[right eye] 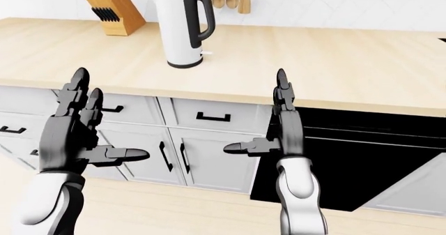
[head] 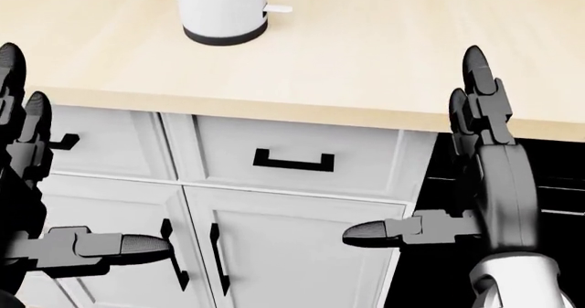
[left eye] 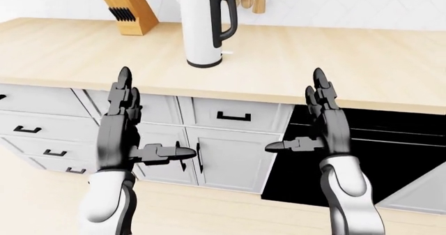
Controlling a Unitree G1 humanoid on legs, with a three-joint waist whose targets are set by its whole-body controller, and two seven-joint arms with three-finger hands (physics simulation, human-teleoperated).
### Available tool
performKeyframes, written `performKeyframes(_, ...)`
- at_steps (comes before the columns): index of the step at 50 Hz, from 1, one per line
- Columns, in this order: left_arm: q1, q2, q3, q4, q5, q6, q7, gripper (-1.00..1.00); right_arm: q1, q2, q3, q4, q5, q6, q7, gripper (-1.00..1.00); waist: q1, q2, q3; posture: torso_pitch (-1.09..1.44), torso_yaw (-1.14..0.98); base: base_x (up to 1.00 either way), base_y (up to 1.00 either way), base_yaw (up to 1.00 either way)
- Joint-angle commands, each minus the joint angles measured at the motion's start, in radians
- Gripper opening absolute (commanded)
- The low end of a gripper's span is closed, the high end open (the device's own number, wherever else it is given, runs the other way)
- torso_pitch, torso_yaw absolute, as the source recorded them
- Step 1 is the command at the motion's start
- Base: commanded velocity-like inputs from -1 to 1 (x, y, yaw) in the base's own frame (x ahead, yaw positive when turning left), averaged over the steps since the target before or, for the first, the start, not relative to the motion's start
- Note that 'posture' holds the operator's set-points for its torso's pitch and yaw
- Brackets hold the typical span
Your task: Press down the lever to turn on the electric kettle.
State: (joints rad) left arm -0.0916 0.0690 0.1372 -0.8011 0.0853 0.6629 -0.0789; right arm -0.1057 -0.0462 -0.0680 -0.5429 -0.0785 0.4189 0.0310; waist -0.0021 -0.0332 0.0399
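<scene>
The kettle (left eye: 203, 26) stood upright on the bench (left eye: 334, 62), up-left of the empty, released right robot hand (left eye: 322, 121); its lever (left eye: 227, 52) faced rightward.

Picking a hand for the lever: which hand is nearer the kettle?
Neither clearly. The kettle stands on the counter above and between both hands. The left hand is below-left of it, the right hand below-right; both are open and short of the counter.

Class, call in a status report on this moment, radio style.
Both hands open, left hand and right hand raised short of the counter. Kettle upright, lever untouched. Nothing between.
</scene>
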Motion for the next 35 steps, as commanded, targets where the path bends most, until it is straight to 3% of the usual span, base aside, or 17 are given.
performKeyframes(1,-0.020,0.012,0.019,-0.041,0.002,-0.023,0.004,1.00,-0.022,0.002,0.009,-0.039,0.001,-0.021,0.000,1.00,0.004,-0.014,-0.013,0.00,0.00,0.18,0.00,0.00)
performKeyframes(4,-0.009,0.010,0.019,-0.037,0.001,-0.039,0.004,1.00,-0.023,0.002,0.011,-0.039,0.000,-0.020,-0.001,1.00,0.000,0.007,-0.016,0.00,0.00,0.19,0.00,0.00)
performKeyframes(8,0.002,0.007,0.022,-0.032,-0.001,-0.055,0.003,1.00,-0.022,0.002,0.006,-0.041,0.005,-0.018,0.002,1.00,-0.005,0.053,-0.004,0.00,0.00,0.19,0.00,0.00)
performKeyframes(10,-0.011,0.011,0.026,-0.037,-0.002,-0.037,0.003,1.00,-0.023,0.001,0.008,-0.041,0.005,-0.018,0.002,1.00,-0.010,0.102,-0.015,0.00,0.00,0.19,0.00,0.00)
performKeyframes(11,0.004,0.006,0.021,-0.031,0.000,-0.059,0.004,1.00,-0.022,0.001,0.009,-0.041,0.004,-0.019,0.002,1.00,-0.007,0.142,-0.031,0.00,0.00,0.19,0.00,0.00)
performKeyframes(12,0.007,0.006,0.020,-0.028,0.000,-0.065,0.003,1.00,-0.022,0.002,0.009,-0.042,0.004,-0.019,0.002,1.00,0.005,0.092,-0.021,0.00,0.00,0.20,0.00,0.00)
performKeyframes(13,0.008,0.006,0.020,-0.027,0.000,-0.067,0.002,1.00,-0.022,0.001,0.009,-0.042,0.004,-0.019,0.003,1.00,0.000,0.112,-0.015,0.00,0.00,0.20,0.00,0.00)
performKeyframes(14,0.005,0.007,0.027,-0.026,-0.003,-0.066,0.000,1.00,-0.021,0.001,0.008,-0.039,0.005,-0.024,0.003,1.00,0.008,0.108,-0.015,0.00,0.00,0.20,0.00,0.00)
performKeyframes(16,0.005,0.007,0.027,-0.026,-0.003,-0.065,0.001,1.00,-0.021,0.001,0.010,-0.036,0.003,-0.026,0.003,1.00,0.010,0.093,-0.024,0.00,0.00,0.18,0.00,0.00)
performKeyframes(20,0.005,0.006,0.024,-0.026,-0.002,-0.066,0.003,1.00,-0.022,0.001,0.010,-0.038,0.001,-0.026,0.003,1.00,0.016,0.049,-0.010,0.00,0.00,0.20,0.00,0.00)
performKeyframes(22,0.008,0.005,0.022,-0.025,-0.001,-0.070,0.003,1.00,-0.022,0.002,0.010,-0.039,0.002,-0.024,0.003,1.00,0.020,0.014,-0.014,0.00,0.00,0.20,0.00,0.00)
performKeyframes(24,0.010,0.005,0.020,-0.024,0.000,-0.072,0.003,1.00,-0.022,0.002,0.011,-0.038,0.001,-0.025,0.003,1.00,0.017,-0.051,-0.035,0.00,0.00,0.20,0.00,0.00)
performKeyframes(25,0.010,0.004,0.019,-0.025,0.001,-0.070,0.003,1.00,-0.021,0.003,0.012,-0.040,0.001,-0.024,0.003,1.00,0.003,-0.002,-0.020,0.00,0.00,0.20,0.00,0.00)
performKeyframes(26,0.010,0.004,0.018,-0.026,0.001,-0.071,0.003,1.00,-0.020,0.003,0.012,-0.040,0.001,-0.024,0.003,1.00,0.010,-0.021,-0.017,0.00,0.00,0.21,0.00,0.00)
performKeyframes(28,0.002,0.007,0.022,-0.032,-0.001,-0.055,0.002,1.00,-0.019,0.004,0.013,-0.045,-0.001,-0.021,0.003,1.00,-0.001,-0.013,-0.019,0.00,0.00,0.20,0.00,0.00)
performKeyframes(33,0.008,0.005,0.022,-0.026,-0.001,-0.068,0.003,1.00,-0.019,0.005,0.015,-0.046,-0.002,-0.020,0.002,1.00,-0.004,0.038,-0.002,0.00,0.00,0.20,0.00,0.00)
performKeyframes(35,0.008,0.005,0.021,-0.025,0.000,-0.068,0.003,1.00,-0.020,0.005,0.015,-0.046,-0.002,-0.019,0.002,1.00,-0.009,0.074,-0.006,0.00,0.00,0.20,0.00,0.00)
